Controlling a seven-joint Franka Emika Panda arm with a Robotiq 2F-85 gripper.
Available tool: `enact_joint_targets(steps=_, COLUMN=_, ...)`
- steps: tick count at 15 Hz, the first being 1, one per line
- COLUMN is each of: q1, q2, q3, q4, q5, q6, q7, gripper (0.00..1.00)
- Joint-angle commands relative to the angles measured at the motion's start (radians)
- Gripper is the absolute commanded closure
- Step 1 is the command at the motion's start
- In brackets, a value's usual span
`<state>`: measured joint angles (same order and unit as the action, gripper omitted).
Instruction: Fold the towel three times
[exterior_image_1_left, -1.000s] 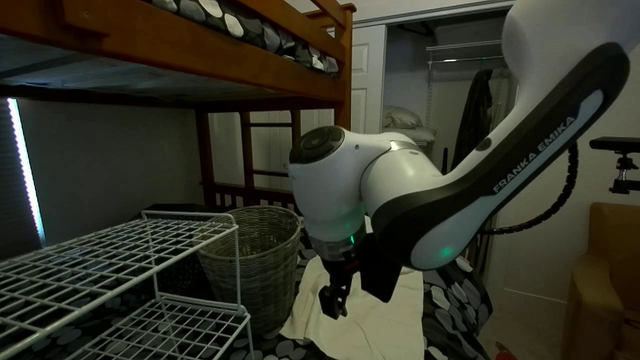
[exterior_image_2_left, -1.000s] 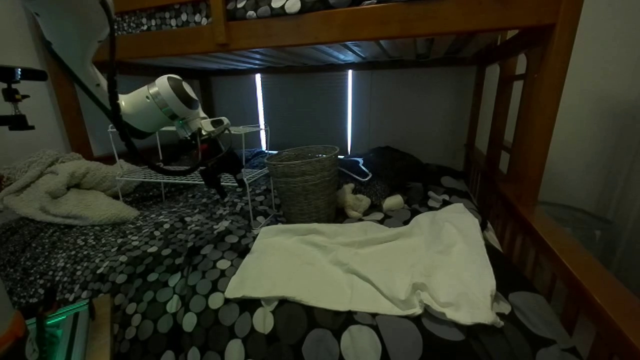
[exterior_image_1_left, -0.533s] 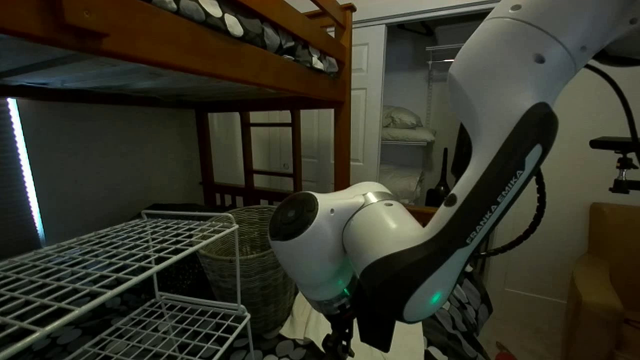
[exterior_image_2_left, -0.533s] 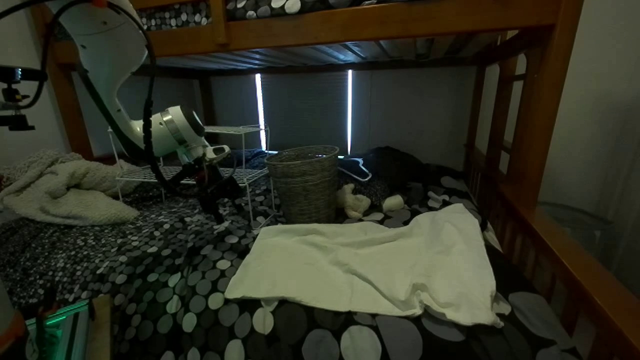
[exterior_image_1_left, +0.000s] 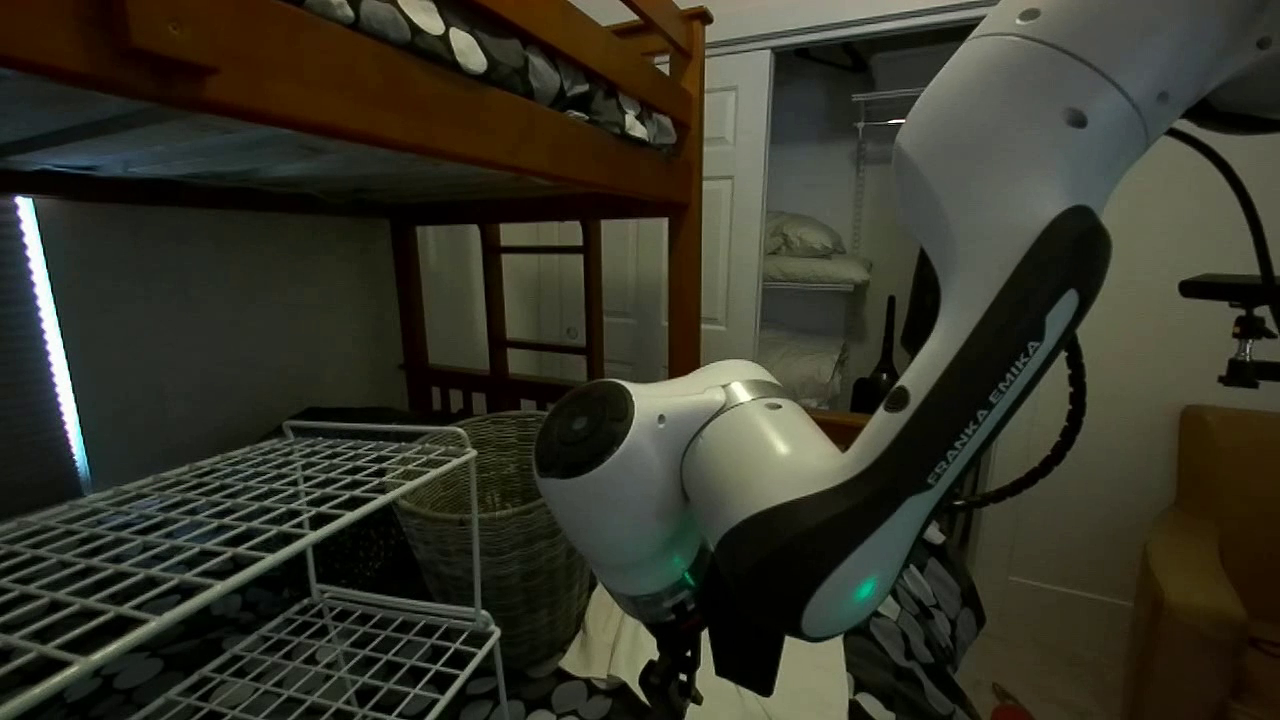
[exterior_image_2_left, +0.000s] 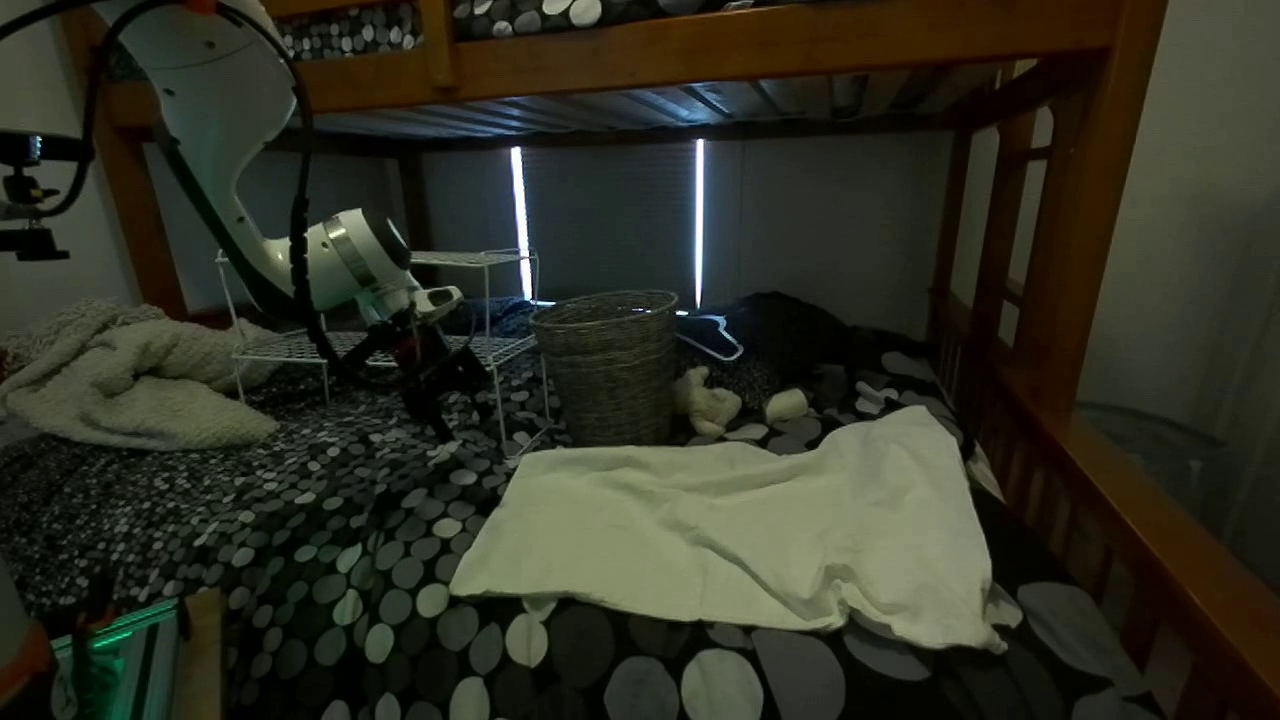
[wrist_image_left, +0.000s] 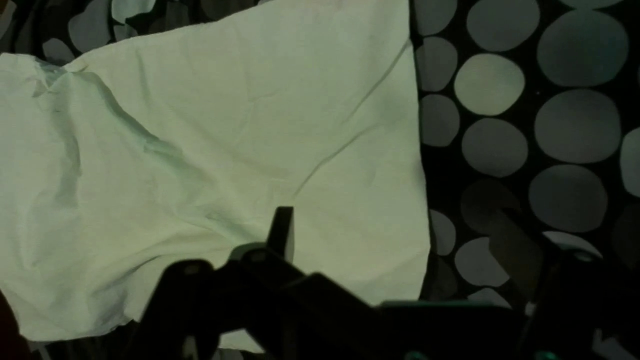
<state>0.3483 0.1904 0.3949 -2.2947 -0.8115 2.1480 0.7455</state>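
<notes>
The cream towel (exterior_image_2_left: 720, 530) lies spread as a wide, roughly rectangular sheet on the dotted bed cover, with wrinkles and a bunched right end. In the wrist view the towel (wrist_image_left: 250, 140) fills the left and middle, and its straight edge runs down right of centre. In an exterior view only part of the towel (exterior_image_1_left: 615, 640) shows behind the arm. My gripper (wrist_image_left: 400, 235) is open and empty, one finger over the towel and one over the cover beyond its edge. The gripper also shows in both exterior views (exterior_image_1_left: 675, 690) (exterior_image_2_left: 465, 420), above the bed near the rack.
A white wire rack (exterior_image_2_left: 490, 350) stands close behind the gripper. A wicker basket (exterior_image_2_left: 605, 370) stands behind the towel. A fluffy blanket (exterior_image_2_left: 130, 380) lies at the left. The upper bunk's wooden beam (exterior_image_2_left: 750, 50) spans overhead, and a wooden side rail (exterior_image_2_left: 1150, 520) runs at the right.
The arm and open gripper have come down toward the bed over the last second, with hardly any movement in the latest half second. The towel has not moved.
</notes>
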Motion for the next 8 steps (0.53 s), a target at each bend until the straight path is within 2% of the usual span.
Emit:
enact_joint_targets(steps=1, q1=0.055, q2=0.09, q3=-0.048, q4=0.035, q5=-0.111, q6=0.003, q7=0.065, gripper=0.0)
enact_joint_targets(steps=8, q1=0.109, q2=0.256, q3=-0.1, q4=0.099, q5=-0.299, q6=-0.025, q7=0.201, gripper=0.0)
